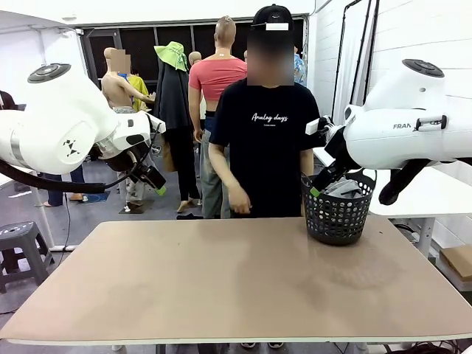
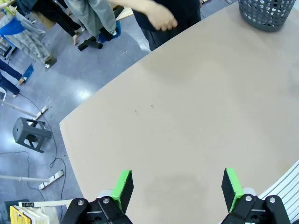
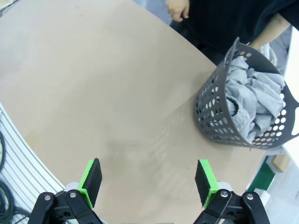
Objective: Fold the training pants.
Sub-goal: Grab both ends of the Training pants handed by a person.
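Robotics lab: left arm, right arm flank worktable; bare grey floor; stool.

Training pants bunched in basket, lower folds hidden behind its side. Left wrist view: basket cropped, 1 o'clock. Right wrist view: person's hand cropped, 12 o'clock.

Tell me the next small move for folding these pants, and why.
Probably lower the right gripper toward the black perforated plastic basket to lift out the light grey training pants. They lie crumpled inside it, the tan table beside it offers flat surface for spreading, and that gripper's jaws stand open nearest the basket.
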Controlling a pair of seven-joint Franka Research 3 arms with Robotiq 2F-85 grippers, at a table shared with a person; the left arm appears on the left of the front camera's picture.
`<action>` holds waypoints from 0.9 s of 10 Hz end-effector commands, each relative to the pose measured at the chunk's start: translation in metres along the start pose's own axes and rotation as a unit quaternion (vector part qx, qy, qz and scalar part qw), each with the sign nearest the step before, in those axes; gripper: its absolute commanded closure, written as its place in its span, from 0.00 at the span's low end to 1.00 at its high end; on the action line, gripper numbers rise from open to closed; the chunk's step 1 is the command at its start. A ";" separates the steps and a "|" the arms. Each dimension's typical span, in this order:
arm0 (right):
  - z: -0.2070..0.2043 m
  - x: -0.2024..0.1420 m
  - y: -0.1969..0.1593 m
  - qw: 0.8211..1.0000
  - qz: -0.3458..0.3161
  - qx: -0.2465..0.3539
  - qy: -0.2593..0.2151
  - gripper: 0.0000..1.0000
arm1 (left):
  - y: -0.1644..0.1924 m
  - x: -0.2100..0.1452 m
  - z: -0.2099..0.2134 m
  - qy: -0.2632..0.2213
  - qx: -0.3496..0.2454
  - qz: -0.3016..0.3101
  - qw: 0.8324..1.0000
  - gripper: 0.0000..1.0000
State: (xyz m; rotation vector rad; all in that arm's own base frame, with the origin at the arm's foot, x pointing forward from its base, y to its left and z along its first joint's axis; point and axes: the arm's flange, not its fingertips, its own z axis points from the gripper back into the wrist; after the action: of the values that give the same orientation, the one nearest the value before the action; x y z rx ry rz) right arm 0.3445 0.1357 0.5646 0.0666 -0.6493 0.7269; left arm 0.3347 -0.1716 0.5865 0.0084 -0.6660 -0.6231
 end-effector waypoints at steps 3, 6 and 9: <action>0.000 0.001 0.000 1.000 0.000 -0.001 -0.002 0.00 | -0.001 0.000 0.001 -0.001 -0.001 -0.001 1.000 0.00; 0.000 0.001 0.000 1.000 0.000 -0.001 -0.002 0.00 | -0.001 0.000 0.001 -0.001 -0.001 -0.001 1.000 0.00; 0.000 0.001 0.000 1.000 0.000 -0.001 -0.002 0.00 | -0.001 0.000 0.001 -0.001 -0.001 -0.001 1.000 0.00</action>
State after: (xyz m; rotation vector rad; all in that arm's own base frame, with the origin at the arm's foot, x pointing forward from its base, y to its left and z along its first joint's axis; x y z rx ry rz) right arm 0.3445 0.1357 0.5646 0.0666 -0.6493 0.7269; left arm 0.3347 -0.1716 0.5865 0.0084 -0.6660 -0.6231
